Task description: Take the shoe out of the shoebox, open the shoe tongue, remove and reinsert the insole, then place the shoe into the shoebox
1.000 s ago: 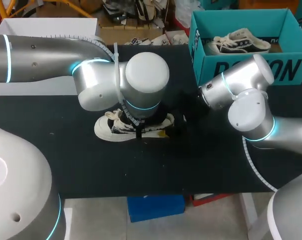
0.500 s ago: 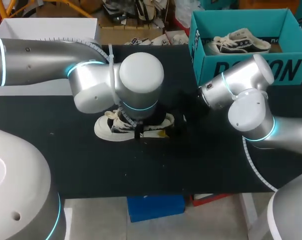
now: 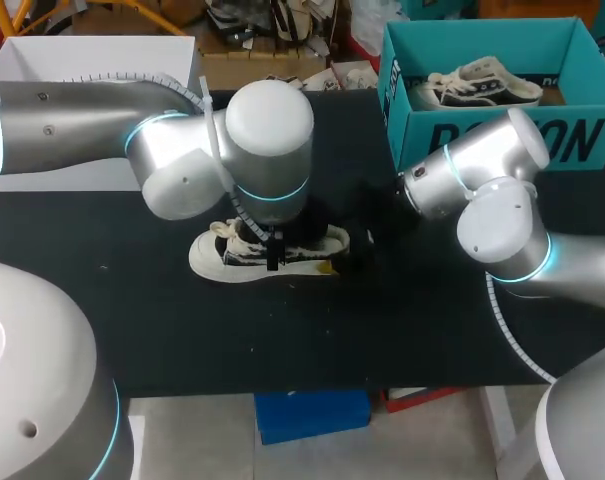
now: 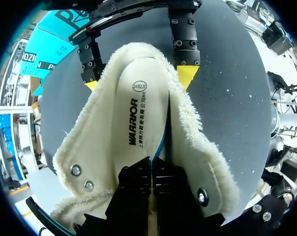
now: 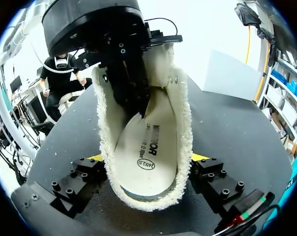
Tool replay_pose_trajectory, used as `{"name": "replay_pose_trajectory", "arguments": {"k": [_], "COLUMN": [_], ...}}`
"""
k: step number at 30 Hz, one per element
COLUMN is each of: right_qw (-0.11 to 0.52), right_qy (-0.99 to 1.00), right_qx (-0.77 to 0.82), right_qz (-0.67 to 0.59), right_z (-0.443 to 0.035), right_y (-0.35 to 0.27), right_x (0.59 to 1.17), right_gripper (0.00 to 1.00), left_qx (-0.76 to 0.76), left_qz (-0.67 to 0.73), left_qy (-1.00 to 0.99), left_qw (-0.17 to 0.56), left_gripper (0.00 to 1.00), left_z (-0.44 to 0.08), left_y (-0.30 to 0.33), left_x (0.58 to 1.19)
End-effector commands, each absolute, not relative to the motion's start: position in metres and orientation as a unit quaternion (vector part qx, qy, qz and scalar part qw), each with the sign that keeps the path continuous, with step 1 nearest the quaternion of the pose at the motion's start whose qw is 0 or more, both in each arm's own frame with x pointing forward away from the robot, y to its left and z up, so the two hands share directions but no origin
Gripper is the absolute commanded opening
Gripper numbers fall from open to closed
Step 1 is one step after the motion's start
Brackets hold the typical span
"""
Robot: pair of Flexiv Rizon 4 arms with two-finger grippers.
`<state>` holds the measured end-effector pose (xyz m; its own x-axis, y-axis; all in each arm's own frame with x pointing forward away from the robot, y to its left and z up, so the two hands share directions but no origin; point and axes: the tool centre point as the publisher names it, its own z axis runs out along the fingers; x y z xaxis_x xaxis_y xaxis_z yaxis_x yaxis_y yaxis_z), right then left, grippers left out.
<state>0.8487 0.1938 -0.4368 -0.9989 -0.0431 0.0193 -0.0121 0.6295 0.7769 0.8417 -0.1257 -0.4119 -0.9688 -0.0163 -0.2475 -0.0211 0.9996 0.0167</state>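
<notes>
A white fleece-lined shoe lies on the black table in the head view. My left arm hangs over the shoe. In the left wrist view my left gripper reaches down into the shoe and is shut on the side edge of the white printed insole. My right gripper comes in from the heel side, its yellow fingertips pressing the shoe's heel from both sides. The right wrist view also shows the left gripper on the insole.
A teal shoebox stands at the back right of the table with a second shoe inside it. A white box sits at the back left. Bare table lies in front of the shoe.
My left gripper has closed inside the shoe, and the left arm's wrist has shifted a little to the left and back. The shoe and the right arm have stayed in place.
</notes>
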Motion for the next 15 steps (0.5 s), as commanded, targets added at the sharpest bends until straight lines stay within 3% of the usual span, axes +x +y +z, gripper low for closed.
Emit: {"name": "replay_pose_trajectory", "arguments": {"k": [1, 15], "right_qw": [0.020, 0.020], "right_qy": [-0.903, -0.903], "right_qx": [0.016, 0.016], "right_qz": [-0.429, -0.429], "right_z": [-0.446, -0.446], "right_y": [0.195, 0.195], "right_x": [0.847, 0.847], "right_gripper": [0.00, 0.00], "left_qx": [-0.010, -0.012], "left_qz": [-0.008, -0.040], "left_qy": [0.992, 0.993], "left_qw": [0.124, 0.109], "left_gripper": [0.00, 0.00], "left_z": [-0.401, -0.389], "left_y": [-0.120, -0.121], "left_x": [0.843, 0.840]}}
